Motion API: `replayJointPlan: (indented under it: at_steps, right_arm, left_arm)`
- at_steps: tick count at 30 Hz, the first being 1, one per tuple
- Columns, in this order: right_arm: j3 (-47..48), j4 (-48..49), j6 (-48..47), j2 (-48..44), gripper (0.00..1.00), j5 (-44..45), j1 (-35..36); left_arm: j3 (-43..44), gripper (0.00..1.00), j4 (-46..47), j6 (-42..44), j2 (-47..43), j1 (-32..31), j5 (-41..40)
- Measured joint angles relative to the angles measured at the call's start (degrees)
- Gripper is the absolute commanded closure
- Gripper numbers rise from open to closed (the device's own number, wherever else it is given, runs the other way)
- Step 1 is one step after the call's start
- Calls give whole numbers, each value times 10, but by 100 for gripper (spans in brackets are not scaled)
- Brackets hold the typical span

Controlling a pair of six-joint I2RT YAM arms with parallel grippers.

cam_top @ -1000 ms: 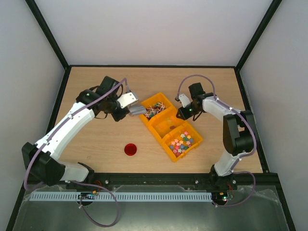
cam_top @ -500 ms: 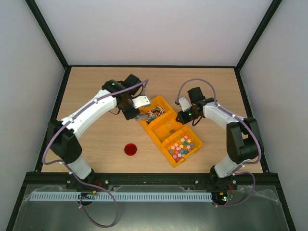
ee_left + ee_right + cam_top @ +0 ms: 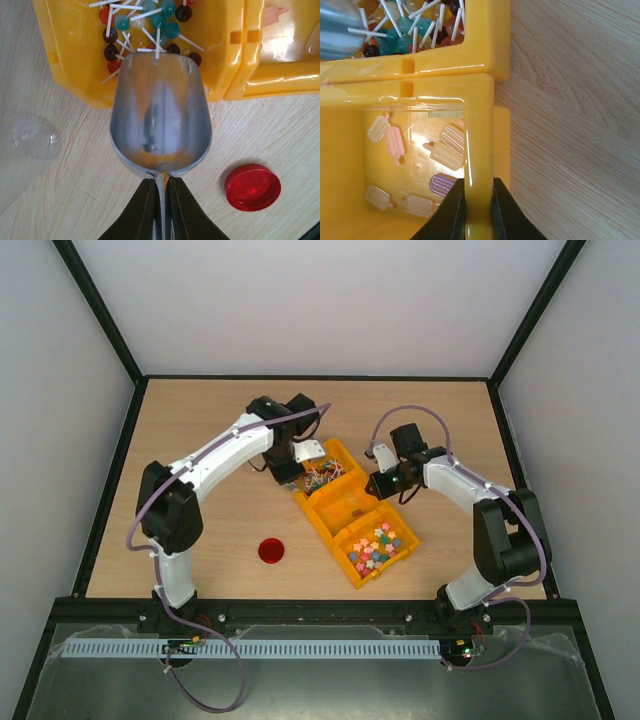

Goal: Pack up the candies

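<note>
A yellow three-compartment tray [image 3: 343, 558] lies mid-table. The candies [image 3: 375, 545], tiny pastel sweets, fill its near compartment; they are out of both wrist views. My left gripper [image 3: 290, 464] is shut on the handle of a metal scoop [image 3: 311, 452]. In the left wrist view the gripper [image 3: 161, 187] holds the empty scoop [image 3: 160, 115] with its tip over the far compartment's lollipops [image 3: 150, 25]. My right gripper [image 3: 378, 483] is shut on the tray's right wall; in the right wrist view the gripper [image 3: 478, 187] pinches that wall [image 3: 479, 130] beside the middle compartment.
A red lid [image 3: 270, 551] lies on the table left of the tray, also in the left wrist view [image 3: 252, 186]. A clear plastic container [image 3: 36, 137] sits on the table left of the scoop. Popsicle-shaped sweets [image 3: 445, 150] lie in the middle compartment.
My left arm has swung right and carried the scoop to the lollipop compartment. The tray has shifted slightly. My right gripper has stayed on the tray's wall.
</note>
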Motion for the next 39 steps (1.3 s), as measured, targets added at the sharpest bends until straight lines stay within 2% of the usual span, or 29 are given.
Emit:
replayJointPlan:
  at_steps: [9, 14, 19, 27, 39]
  right_arm:
    - [-3, 4, 4, -10, 99, 7, 13]
    - [-8, 6, 4, -10, 99, 6, 14]
    - [-12, 9, 4, -10, 99, 2, 13]
    - [-34, 24, 6, -23, 99, -10, 11]
    - [-47, 35, 1, -24, 99, -25, 8]
  left_arm:
    - [20, 98, 1, -6, 45, -12, -22]
    - [3, 98, 24, -5, 39, -13, -18]
    - [-96, 98, 122, -10, -17, -3, 2]
    - [-231, 98, 289, -13, -75, 26, 79]
    - [-276, 98, 450, -39, -43, 26, 160]
